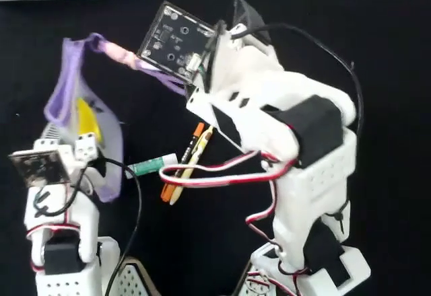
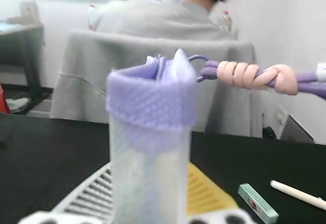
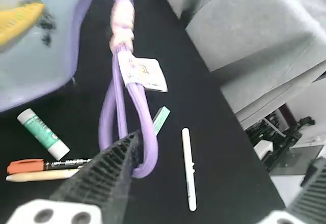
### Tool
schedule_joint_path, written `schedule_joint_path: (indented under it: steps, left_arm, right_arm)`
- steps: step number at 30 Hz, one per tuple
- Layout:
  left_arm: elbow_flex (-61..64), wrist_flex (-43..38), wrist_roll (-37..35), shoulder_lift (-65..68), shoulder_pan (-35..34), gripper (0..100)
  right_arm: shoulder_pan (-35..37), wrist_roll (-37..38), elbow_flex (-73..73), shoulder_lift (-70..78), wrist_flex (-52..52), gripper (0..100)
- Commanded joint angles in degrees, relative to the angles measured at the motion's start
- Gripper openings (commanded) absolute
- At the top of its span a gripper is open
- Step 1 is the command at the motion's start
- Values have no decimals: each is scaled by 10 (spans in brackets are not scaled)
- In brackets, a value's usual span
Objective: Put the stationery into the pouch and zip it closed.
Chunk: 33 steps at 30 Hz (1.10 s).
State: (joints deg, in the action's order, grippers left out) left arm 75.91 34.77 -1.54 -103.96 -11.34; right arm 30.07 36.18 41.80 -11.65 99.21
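Right wrist view has the right pincer [image 3: 224, 158] gaping, strap loop [image 3: 119, 96] hooked over one jaw, while the left pincer [image 1: 86, 149] is clamped on the pouch [image 1: 66, 84] rim; a taut strap should hold its mouth open for the pens [image 1: 185, 161] between the pincers.

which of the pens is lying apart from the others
The white pen, alone beside the small green block; the orange marker and the cream pen lie side by side near the glue stick.

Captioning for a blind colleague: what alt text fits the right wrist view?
The strap loop of the purple pouch rests at one finger of the open right pincer. On the black table lie a glue stick, orange marker, cream pen, white pen and green block.
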Motion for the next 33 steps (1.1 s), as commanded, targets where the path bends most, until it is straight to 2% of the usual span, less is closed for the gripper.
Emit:
schedule_joint_path:
  steps: [1, 8, 13, 16, 21, 24, 27, 33]
  left_arm:
    - [-56, 0, -9, -4, -39, 29]
    - [-35, -18, -9, -3, -38, 29]
    - [11, -69, -10, -4, -36, 29]
    - [18, -76, -10, -4, -34, 29]
    - [15, -74, -10, -4, 7, 29]
    - [14, -74, -9, -4, 38, 29]
    - [9, -74, -9, -4, 64, 29]
    - [-31, -73, -7, -4, 64, 29]
  right_arm:
    - [4, 3, 50, 0, 17, 477]
    - [3, 8, 39, 0, 19, 478]
    - [42, 76, -27, 0, 19, 477]
    - [47, 75, -7, 0, 18, 476]
    - [25, 32, 41, 2, 16, 465]
    - [15, 27, 65, 4, 11, 386]
    - [5, 27, 79, 4, 4, 266]
    - [-2, 32, 75, 5, -1, 51]
